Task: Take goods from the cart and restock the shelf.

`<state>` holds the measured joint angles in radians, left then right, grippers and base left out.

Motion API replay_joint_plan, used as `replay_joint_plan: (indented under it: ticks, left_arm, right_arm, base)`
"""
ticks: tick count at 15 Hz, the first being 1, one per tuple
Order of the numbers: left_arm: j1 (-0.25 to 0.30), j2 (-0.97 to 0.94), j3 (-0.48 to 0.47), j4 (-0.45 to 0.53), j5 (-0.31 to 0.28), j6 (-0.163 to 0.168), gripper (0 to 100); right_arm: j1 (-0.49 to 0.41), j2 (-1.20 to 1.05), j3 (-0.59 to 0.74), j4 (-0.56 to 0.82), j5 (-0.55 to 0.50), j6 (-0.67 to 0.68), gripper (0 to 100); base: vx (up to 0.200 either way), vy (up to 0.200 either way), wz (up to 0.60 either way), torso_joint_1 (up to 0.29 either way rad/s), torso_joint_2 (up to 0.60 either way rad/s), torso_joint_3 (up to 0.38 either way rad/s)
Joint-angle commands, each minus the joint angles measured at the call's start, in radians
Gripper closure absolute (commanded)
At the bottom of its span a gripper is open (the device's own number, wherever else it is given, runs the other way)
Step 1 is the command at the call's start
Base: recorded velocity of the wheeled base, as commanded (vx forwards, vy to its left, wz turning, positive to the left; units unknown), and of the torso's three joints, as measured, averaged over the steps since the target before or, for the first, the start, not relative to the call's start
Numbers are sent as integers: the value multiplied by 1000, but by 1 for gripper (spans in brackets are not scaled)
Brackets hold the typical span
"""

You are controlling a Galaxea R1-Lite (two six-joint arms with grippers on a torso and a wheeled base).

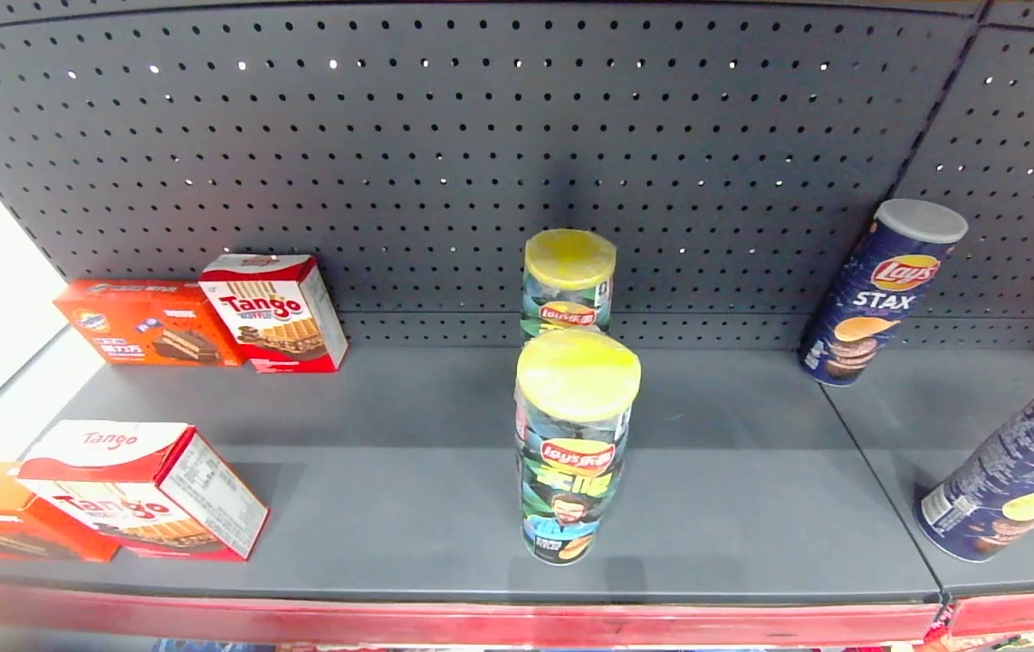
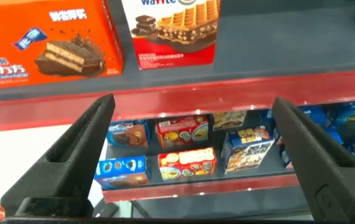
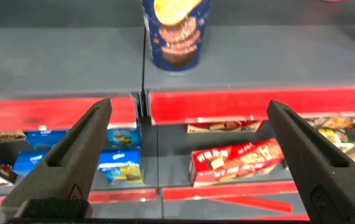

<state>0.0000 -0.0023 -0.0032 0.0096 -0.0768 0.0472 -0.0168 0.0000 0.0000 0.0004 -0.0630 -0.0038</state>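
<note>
Two yellow-lidded chip cans stand upright mid-shelf, one near the front point(image 1: 577, 444) and one behind it point(image 1: 569, 285). The grey shelf point(image 1: 390, 453) has a red front edge point(image 1: 445, 623). My left gripper point(image 2: 193, 102) is open and empty, held in front of the red edge point(image 2: 165, 99) below an orange cake box point(image 2: 46, 43) and a wafer box point(image 2: 174, 28). My right gripper point(image 3: 189, 104) is also open and empty, facing the red edge point(image 3: 239, 102) below a dark blue chip can point(image 3: 176, 31).
On the shelf's left sit an orange box point(image 1: 148, 321), a wafer box point(image 1: 274, 312), another wafer box point(image 1: 146, 489) and an orange box point(image 1: 1, 521). Blue cans point(image 1: 879, 294) point(image 1: 1015, 471) stand at the right. The lower shelf point(image 2: 183, 155) holds several snack boxes.
</note>
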Motion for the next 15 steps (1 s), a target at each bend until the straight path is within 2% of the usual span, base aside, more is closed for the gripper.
replay_joint_plan:
  ticks: [1,2,5,15]
  left_arm:
    - [0,2,0,0,0,0,0]
    - [0,2,0,0,0,0,0]
    - [0,2,0,0,0,0,0]
    - [0,2,0,0,0,-1,0]
  right_arm:
    - [0,0,0,0,0,-1,0]
    - [0,0,0,0,0,-1,0]
    - [0,0,0,0,0,-1,0]
    - [0,0,0,0,2,-2,0]
  base:
    - [0,0,0,0,0,0]
    - [0,0,0,0,0,0]
    - [-200,0,0,19,10,7]
    - [0,0,0,0,0,0]
